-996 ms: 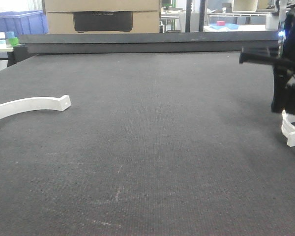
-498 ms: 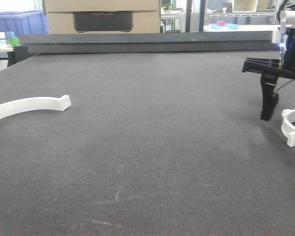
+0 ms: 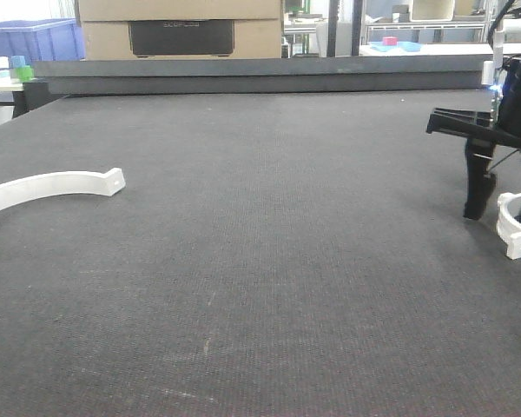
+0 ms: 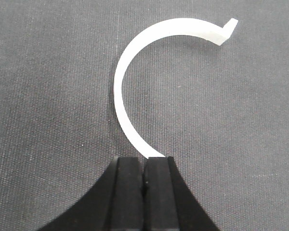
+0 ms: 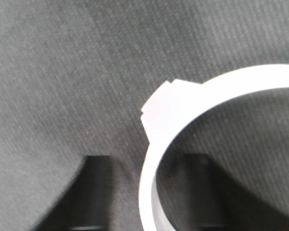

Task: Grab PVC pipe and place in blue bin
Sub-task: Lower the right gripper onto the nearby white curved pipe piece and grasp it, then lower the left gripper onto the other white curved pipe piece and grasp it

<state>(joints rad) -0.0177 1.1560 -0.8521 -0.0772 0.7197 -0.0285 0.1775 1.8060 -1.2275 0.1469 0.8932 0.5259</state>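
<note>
The PVC pipe point(image 3: 512, 229), a white C-shaped clamp, lies on the dark mat at the far right. My right gripper point(image 3: 504, 205) stands open over it. In the right wrist view the clamp's wall point(image 5: 156, 159) runs between the two blurred dark fingers point(image 5: 98, 192), one on each side of it. My left gripper point(image 4: 144, 166) is shut with nothing in it and hovers at the end of a thin white arc strip point(image 4: 123, 91). A blue bin point(image 3: 35, 39) sits far back left, beyond the table.
The thin arc strip point(image 3: 52, 185) lies at the mat's left side. A raised dark rail point(image 3: 260, 74) runs along the far edge of the table, with a cardboard box point(image 3: 181, 26) behind it.
My right gripper's fingers have spread apart and now stand on either side of the clamp's near end. The clamp and the arc strip have stayed where they were.
</note>
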